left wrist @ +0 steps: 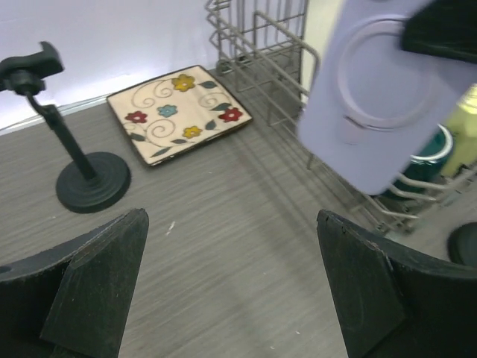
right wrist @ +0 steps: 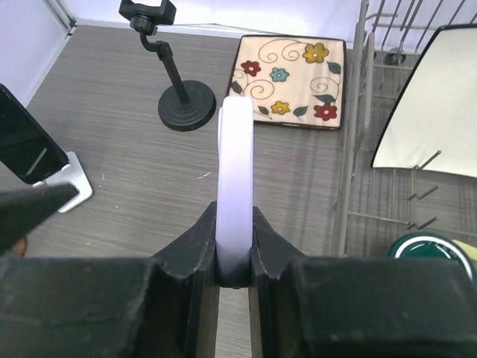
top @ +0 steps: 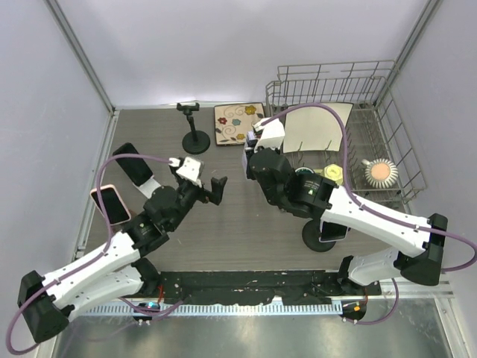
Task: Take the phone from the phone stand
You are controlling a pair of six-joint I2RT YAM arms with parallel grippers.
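Right claw (right wrist: 235, 253) of mine is clamped on a lavender phone (right wrist: 235, 164), one finger on each face, so that my wrist camera sees it edge-on and upright. It is held up off the table, well apart from every stand. In the left wrist view its back shows a round ring (left wrist: 380, 97). My left claw (left wrist: 231, 224) hangs with fingers spread wide and nothing between them, over the middle of the table. That makes two claws, one full and one bare. I count three phones for certain. The second is a black phone, which leans on a silver stand (right wrist: 73, 190) at the left edge, and the third is a dark-screened phone in a pink case, on a brown stand in front of it. Stands number four. The first two are that silver one and the brown one. The third is a black clamp stand (top: 195, 134) on a round base near the back wall, its clamp holding nothing. The fourth is a black round base (top: 320, 237) half hidden under my right arm, and what it carries I cannot tell. One square floral plate (top: 239, 123) lies flat just beside the clamp stand. One wire dish rack (top: 335, 71) fills the right rear corner. It holds a white square plate (top: 317, 127), a teal cup (right wrist: 425, 250) and a round striped mug (top: 380, 173). The table (top: 246, 224) is grey-brown wood grain, closed in by pale walls on three sides.
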